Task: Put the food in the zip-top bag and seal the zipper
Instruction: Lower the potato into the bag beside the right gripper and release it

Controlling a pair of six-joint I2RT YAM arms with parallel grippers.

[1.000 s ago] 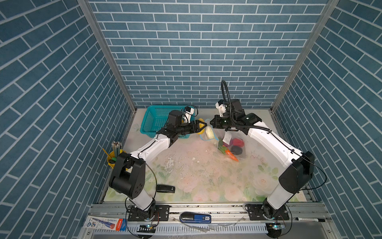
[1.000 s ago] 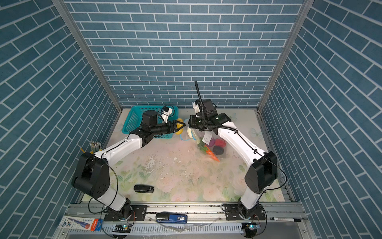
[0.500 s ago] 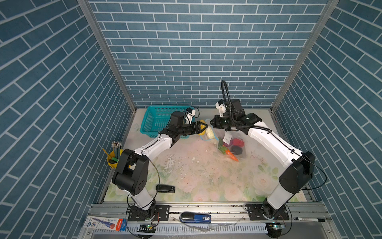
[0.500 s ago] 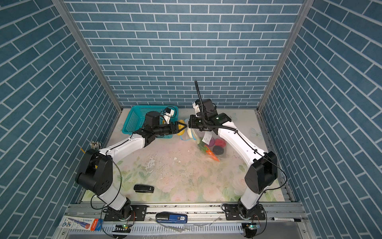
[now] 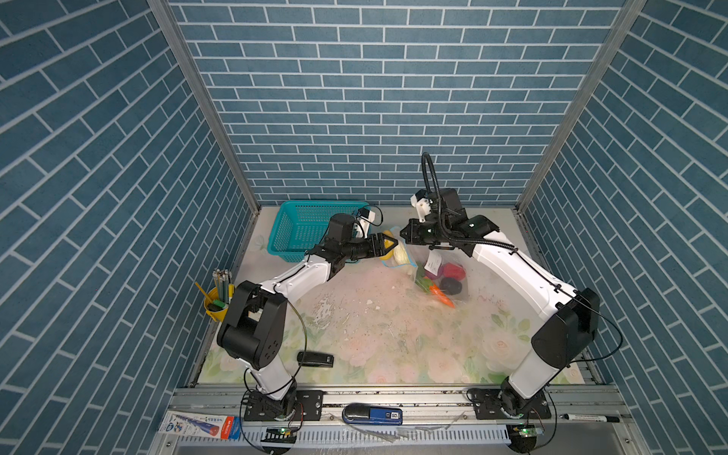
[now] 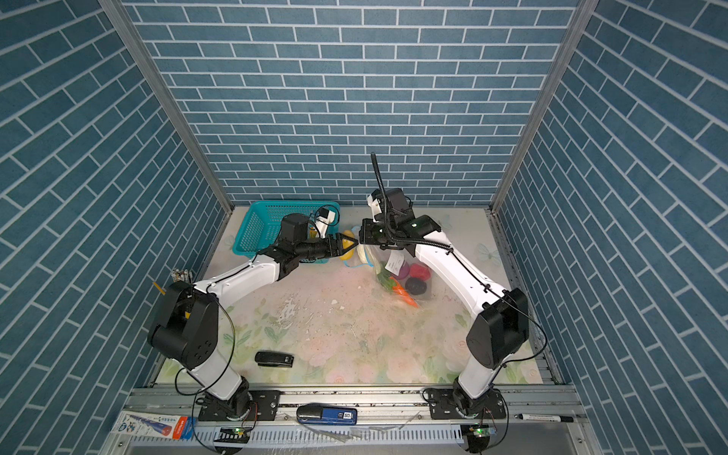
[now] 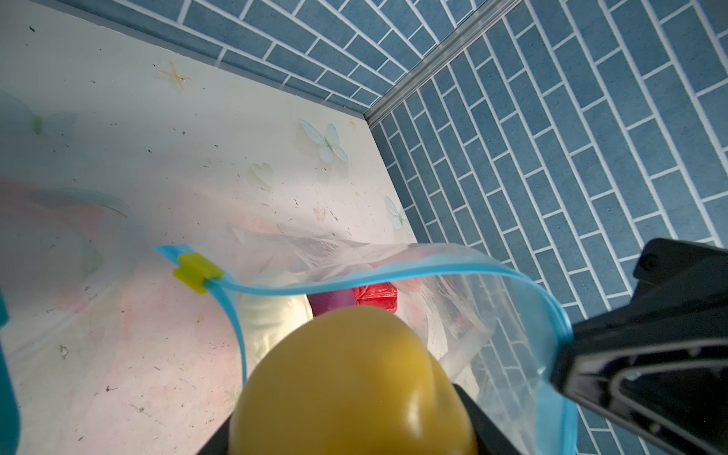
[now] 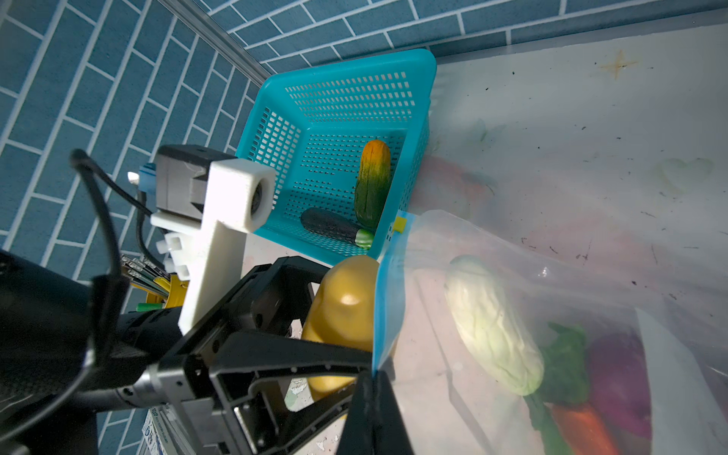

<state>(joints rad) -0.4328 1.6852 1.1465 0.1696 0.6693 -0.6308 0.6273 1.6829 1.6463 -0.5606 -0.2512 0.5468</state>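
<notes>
My left gripper [image 5: 388,245] is shut on the yellow potato [image 7: 354,386] and holds it at the mouth of the zip-top bag [image 5: 443,275]. The clear bag lies on the mat with the white cabbage [image 8: 492,327], purple onion [image 7: 331,305], red strawberry [image 7: 374,295] and orange carrot [image 5: 441,295] inside. My right gripper [image 8: 372,380] is shut on the light blue zipper [image 7: 394,272] and lifts that edge. The yellow slider [image 7: 195,272] sits at the strip's far end.
The teal basket [image 5: 311,228] at the back left holds a dark eggplant [image 8: 331,228] and a green-orange piece [image 8: 372,181]. A yellow pen cup [image 5: 216,303] stands by the left wall. A black stapler [image 5: 315,359] lies near the front.
My left arm has come down a little, lowering the potato at the bag's mouth. The right arm and bag edge have stayed in place.
</notes>
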